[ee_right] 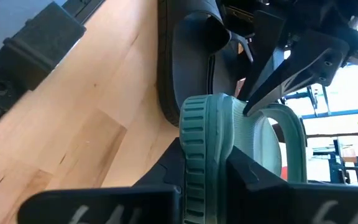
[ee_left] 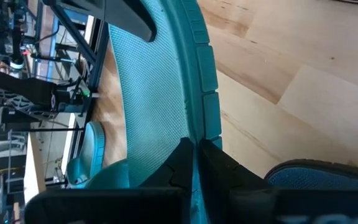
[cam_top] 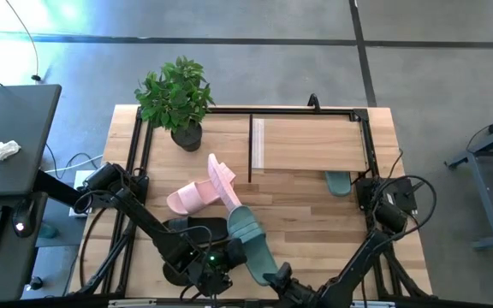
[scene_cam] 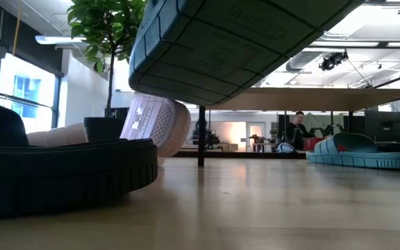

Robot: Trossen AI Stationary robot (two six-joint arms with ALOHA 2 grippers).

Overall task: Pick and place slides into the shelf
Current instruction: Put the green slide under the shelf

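Observation:
A dark green slide (cam_top: 248, 238) hangs between both grippers near the table's near edge; the low view shows its ribbed sole (scene_cam: 235, 48) above the wood. My left gripper (cam_top: 232, 253) is shut on its left side. My right gripper (cam_top: 274, 275) is shut on its near end. A black slide (cam_top: 197, 229) lies flat beside it on the left. One pink slide (cam_top: 191, 199) lies flat, and the second pink slide (cam_top: 222, 181) leans tilted against it. The other green slide (cam_top: 339, 181) sits under the shelf (cam_top: 311, 144). My left gripper pinches the green slide's side rim (ee_left: 205, 118) between its two fingers, one finger on the textured footbed and one outside. It comes from the table's left. The slide is lifted clear of the table and tilted. My right gripper pinches the green slide's rounded end (ee_right: 197, 134) between its two fingers, which stand on either side of the ribbed rim. It comes from the near right side, along the slide. That end is off the table.
A potted plant (cam_top: 178, 98) stands at the far left, beside the shelf's black frame (cam_top: 251, 145). Bare wood lies between the slides and the shelf and to the right near the front. A person (scene_cam: 298, 128) sits in the room beyond.

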